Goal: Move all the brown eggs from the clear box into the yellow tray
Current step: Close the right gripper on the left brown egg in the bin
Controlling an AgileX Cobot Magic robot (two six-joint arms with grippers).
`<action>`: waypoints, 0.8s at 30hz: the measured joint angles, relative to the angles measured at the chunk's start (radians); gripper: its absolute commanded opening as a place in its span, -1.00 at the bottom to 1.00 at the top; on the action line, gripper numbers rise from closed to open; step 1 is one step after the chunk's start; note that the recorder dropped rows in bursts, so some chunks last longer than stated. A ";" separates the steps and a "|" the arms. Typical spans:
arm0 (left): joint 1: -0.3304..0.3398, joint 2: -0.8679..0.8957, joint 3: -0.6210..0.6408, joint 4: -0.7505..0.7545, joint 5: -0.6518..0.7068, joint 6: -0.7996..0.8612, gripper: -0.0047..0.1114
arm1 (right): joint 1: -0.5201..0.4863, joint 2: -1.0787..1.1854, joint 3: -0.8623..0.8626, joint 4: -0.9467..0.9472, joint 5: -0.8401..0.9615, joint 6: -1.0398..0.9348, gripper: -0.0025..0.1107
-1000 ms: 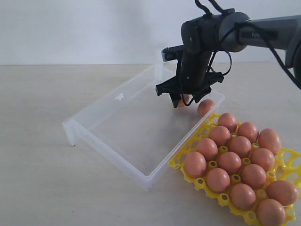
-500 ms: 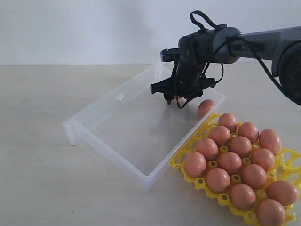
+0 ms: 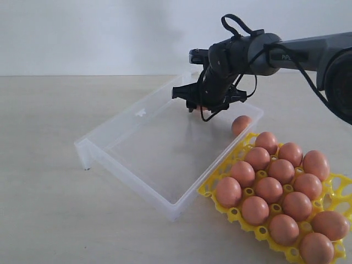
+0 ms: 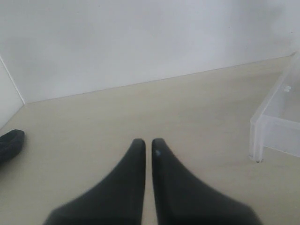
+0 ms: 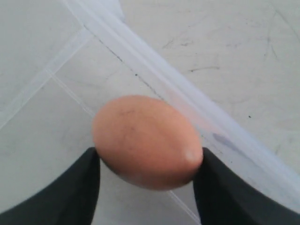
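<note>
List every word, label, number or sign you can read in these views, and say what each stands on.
"PiP...": white lettering on the right arm in the exterior view; the letters after that are too blurred to read.
Small moulded mark on the far wall of the box: too small to read.
Nothing else in any view carries readable text.

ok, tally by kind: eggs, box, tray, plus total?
eggs: 16 (14 in tray, 1 in box, 1 in right end effector)
box: 1
tray: 1
total: 18
</note>
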 measured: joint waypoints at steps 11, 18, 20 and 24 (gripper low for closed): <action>0.000 0.000 0.000 0.000 0.000 0.000 -0.85 | 0.000 0.000 0.000 -0.002 0.045 -0.005 -0.96; 0.000 0.000 0.000 0.000 0.000 0.000 -0.85 | 0.000 -0.014 0.000 0.000 0.119 -0.170 -0.95; 0.000 0.000 0.000 0.000 0.000 0.000 -0.85 | 0.000 -0.037 0.000 0.004 0.135 -0.253 -0.89; 0.000 0.000 0.000 0.000 0.000 0.000 -0.85 | 0.000 -0.096 0.000 0.011 0.141 -0.372 -0.46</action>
